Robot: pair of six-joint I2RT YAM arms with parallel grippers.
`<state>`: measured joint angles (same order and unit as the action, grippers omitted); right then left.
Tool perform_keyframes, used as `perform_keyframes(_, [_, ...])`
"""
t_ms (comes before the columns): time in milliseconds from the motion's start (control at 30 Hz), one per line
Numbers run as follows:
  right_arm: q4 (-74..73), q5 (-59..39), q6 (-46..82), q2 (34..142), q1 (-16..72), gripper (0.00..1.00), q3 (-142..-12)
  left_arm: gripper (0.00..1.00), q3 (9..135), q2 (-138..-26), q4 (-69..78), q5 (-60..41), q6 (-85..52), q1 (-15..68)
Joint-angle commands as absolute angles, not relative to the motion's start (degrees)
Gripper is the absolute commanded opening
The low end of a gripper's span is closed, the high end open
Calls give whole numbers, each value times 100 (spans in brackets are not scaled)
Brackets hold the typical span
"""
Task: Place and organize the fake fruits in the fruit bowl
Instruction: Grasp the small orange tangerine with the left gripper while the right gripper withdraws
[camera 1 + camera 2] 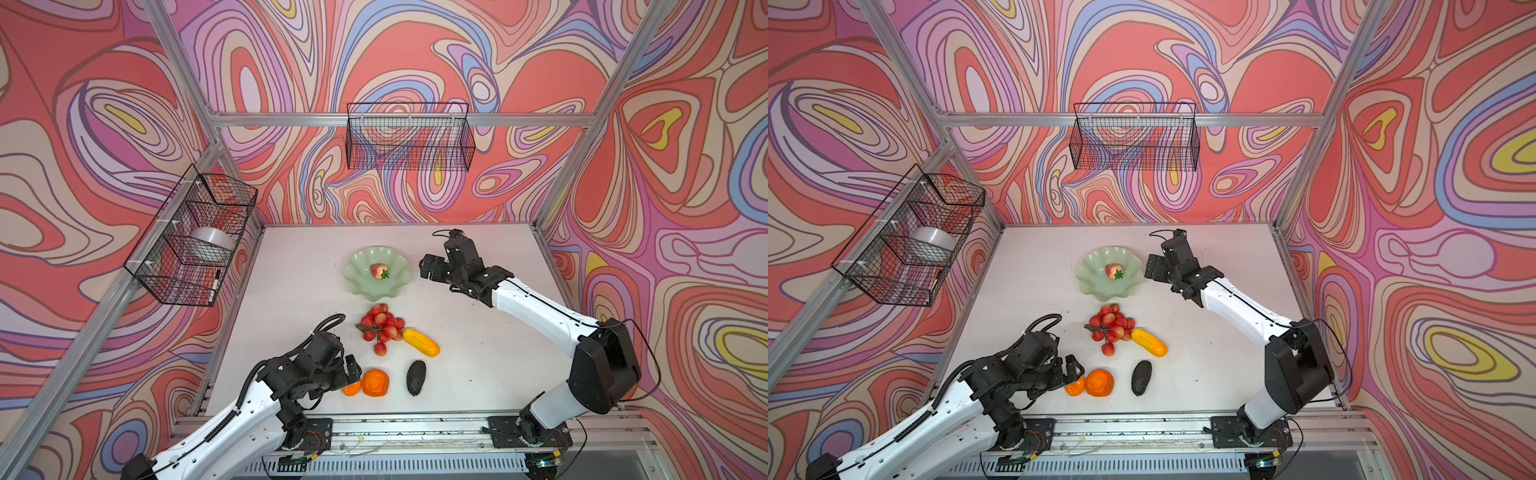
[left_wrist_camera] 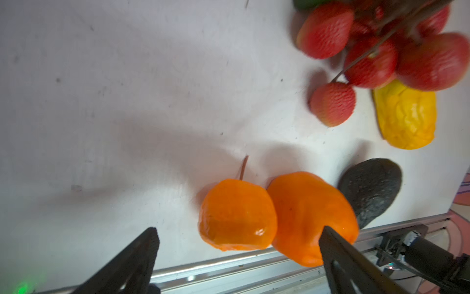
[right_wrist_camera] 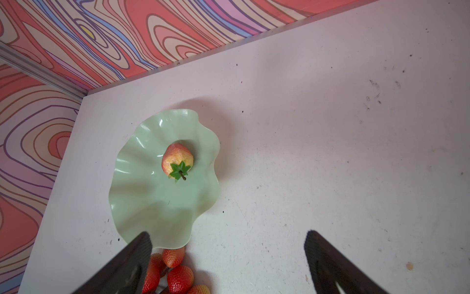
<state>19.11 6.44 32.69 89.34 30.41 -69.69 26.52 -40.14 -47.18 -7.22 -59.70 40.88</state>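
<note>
The fruit bowl (image 1: 374, 293) sits on the bench (image 1: 291, 291), and the red strawberry-like fruit (image 1: 379, 271) lies in its middle. On the robot's side of the bowl, close to its rim, lies the red grape bunch (image 1: 381, 326), with the yellow oblong piece (image 1: 421, 342) just beside it. Farther from the bowl are the dark avocado (image 1: 416, 377) and the two orange fruits (image 1: 375, 382), which touch each other. The left hand (image 2: 238, 228) hovers at the smaller orange fruit (image 1: 351, 390), spread wide and gripping nothing. The right hand (image 3: 227, 232) hangs just beside the bowl, spread wide and empty.

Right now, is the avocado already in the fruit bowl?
No, the avocado lies on the table; only the strawberry sits in the fruit bowl.
</note>
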Motion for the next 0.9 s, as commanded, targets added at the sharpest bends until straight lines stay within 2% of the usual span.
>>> perform_keyframes(0, [2002,706,3279,8715,3015,98,-6895,100,2541,-3992,-4897,-514,-6352,4233])
perform_keyframes(267, [2070,727,3287,8641,3006,98,-6848,98,2496,-4805,-3955,-452,-6394,4431])
perform_keyframes(433, [2074,789,3302,8562,3002,98,-6761,72,2384,-5098,-3694,-456,-6602,4552])
perform_keyframes(567, [2057,784,3339,8564,2980,98,-6723,46,2268,-4962,-3750,-360,-6721,4561])
perform_keyframes(733, [2054,747,3349,8607,2971,98,-6704,42,2487,-4698,-4330,10,-6762,4561])
perform_keyframes(867, [2206,715,3288,8592,2971,98,-6710,45,3506,-4457,-5020,781,-6220,4517])
